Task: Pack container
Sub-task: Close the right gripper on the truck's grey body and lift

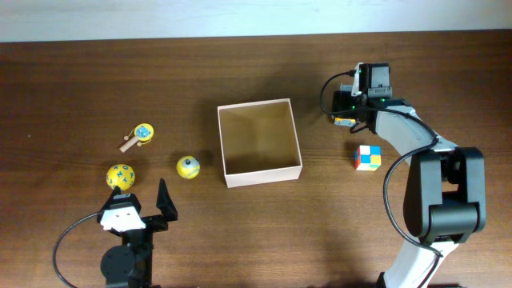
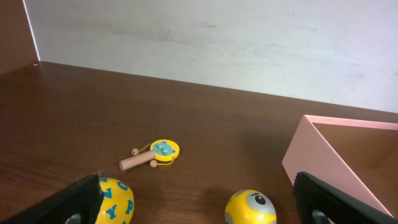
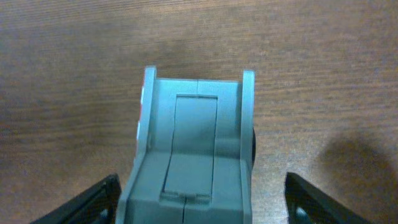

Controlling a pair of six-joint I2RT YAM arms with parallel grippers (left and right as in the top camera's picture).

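Note:
The container, a square shallow cardboard box with a tan inside, sits mid-table; its pale wall shows at the right of the left wrist view. My right gripper is at the box's upper right, open, its jaws straddling a grey blocky toy with a gap on each side. The gripper hides most of that toy from overhead. My left gripper is open near the front edge. Beyond its fingers lie a yellow lettered ball and a yellow-and-grey ball, neither of them held.
A small yellow paddle toy with a wooden handle lies left of the box, also seen as the paddle toy. A colour cube rests on the table below the right gripper. A pale wall borders the table's far side.

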